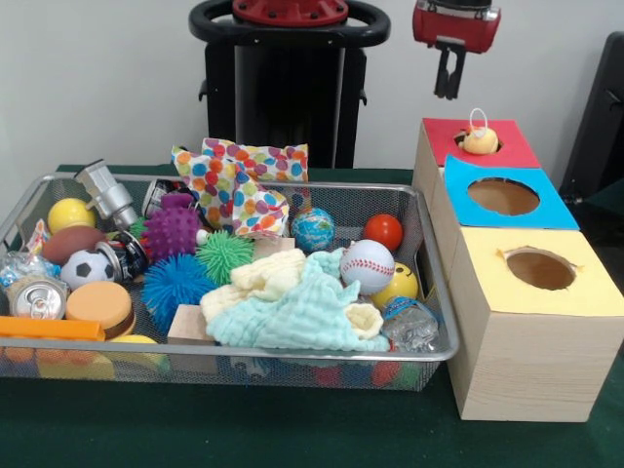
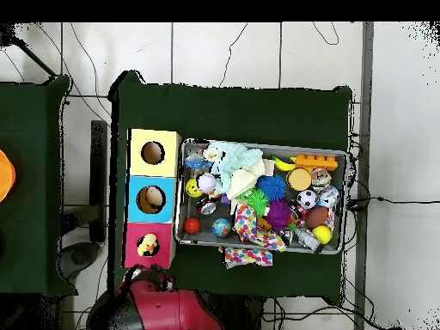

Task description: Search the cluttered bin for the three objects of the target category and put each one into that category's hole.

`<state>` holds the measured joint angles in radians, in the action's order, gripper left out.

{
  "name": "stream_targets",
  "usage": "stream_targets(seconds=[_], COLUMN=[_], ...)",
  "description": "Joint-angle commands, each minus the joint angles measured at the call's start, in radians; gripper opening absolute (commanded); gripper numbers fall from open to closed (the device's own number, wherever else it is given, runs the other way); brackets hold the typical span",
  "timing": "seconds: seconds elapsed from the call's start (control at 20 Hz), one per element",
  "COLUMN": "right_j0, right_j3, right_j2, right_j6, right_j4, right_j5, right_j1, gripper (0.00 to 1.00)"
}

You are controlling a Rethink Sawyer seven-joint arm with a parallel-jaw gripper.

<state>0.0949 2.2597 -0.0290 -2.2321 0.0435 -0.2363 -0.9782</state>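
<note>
A small orange-yellow plush toy (image 1: 479, 141) with a white loop sits in the red-surround hole (image 1: 507, 146) on the wood-grain box; it also shows in the overhead view (image 2: 148, 245). My gripper (image 1: 448, 90) hangs empty just above and a little left of that hole. The wire mesh bin (image 1: 429, 244) stands left of the boxes, full of clutter; in the overhead view its rim (image 2: 262, 144) lies right of them. No other plush animal shows in the bin; cloths cover part of it.
The blue-surround hole (image 1: 503, 196) and the yellow-surround hole (image 1: 540, 268) follow toward the front. The bin holds spiky balls (image 1: 173, 230), a baseball (image 1: 368, 265), a globe ball (image 1: 313, 229), a pale green cloth (image 1: 292, 312), a dotted cloth (image 1: 239, 180) and a can (image 1: 37, 297).
</note>
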Motion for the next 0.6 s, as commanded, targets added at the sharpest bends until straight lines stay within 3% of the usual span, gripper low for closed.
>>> stream_targets(seconds=[0.05,0.6], right_j0=[-0.011,-0.024], right_j3=[0.044,0.075], right_j2=[0.123,0.122], right_j6=[-0.176,-0.163], right_j4=[-0.045,-0.063], right_j5=[0.167,0.131], right_j1=[0.012,-0.071], gripper=[0.00,0.00])
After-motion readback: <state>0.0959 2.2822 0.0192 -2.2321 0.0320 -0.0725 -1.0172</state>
